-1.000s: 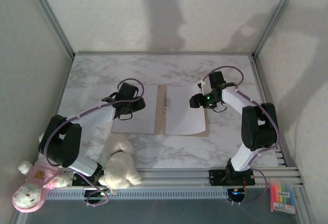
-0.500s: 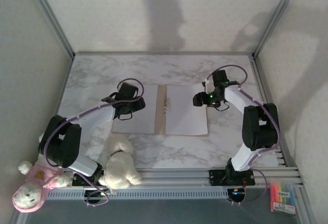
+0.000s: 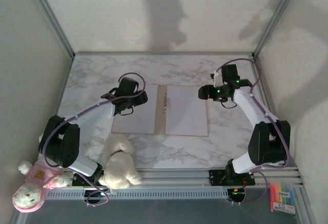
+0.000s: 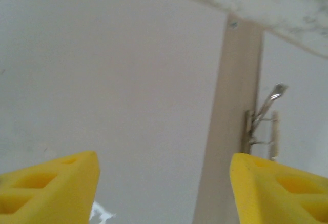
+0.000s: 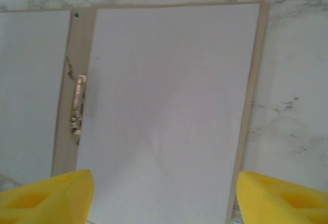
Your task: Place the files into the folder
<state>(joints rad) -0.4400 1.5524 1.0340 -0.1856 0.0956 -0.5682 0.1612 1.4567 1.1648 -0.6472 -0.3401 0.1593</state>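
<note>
The files (image 3: pixel 185 110) lie flat inside the open folder (image 3: pixel 160 112) on the marble surface (image 3: pixel 92 75), so loading looks done; perhaps only closing it remains. Left fingers (image 4: pixel 51 183) and right fingers (image 5: pixel 46 193) stand spread, holding nothing.

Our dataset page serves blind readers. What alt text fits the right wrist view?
A plain white paper sheet lies on the right half of an open tan cardboard folder, with a metal clip fastener on its spine and a second white sheet at left. The right gripper's yellow fingertips stand wide apart at the bottom; pale marble tabletop borders the folder.
</note>
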